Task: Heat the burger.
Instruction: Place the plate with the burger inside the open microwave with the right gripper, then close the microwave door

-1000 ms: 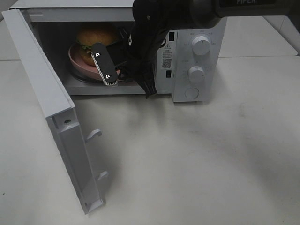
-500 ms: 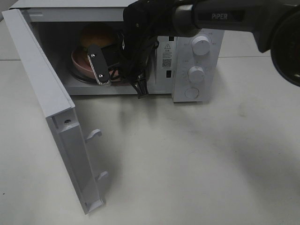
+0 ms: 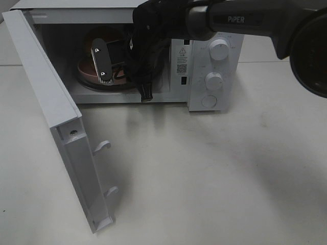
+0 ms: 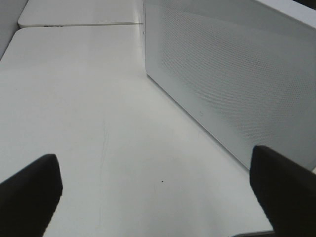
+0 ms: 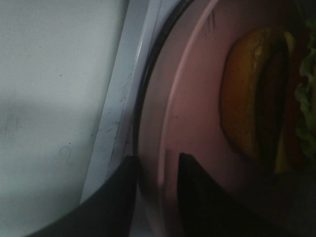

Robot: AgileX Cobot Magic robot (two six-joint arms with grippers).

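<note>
surface: white table [image 3: 214, 173] | seam [image 4: 79, 24]: between tabletop panels, far side | light: soft, faint shadows

pink plate [image 5: 192, 98], golden-brown burger [image 5: 247, 94], white microwave [image 3: 230, 76]

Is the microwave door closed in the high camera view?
No, the door stands swung wide open on the left, and the pink plate shows inside.
</note>
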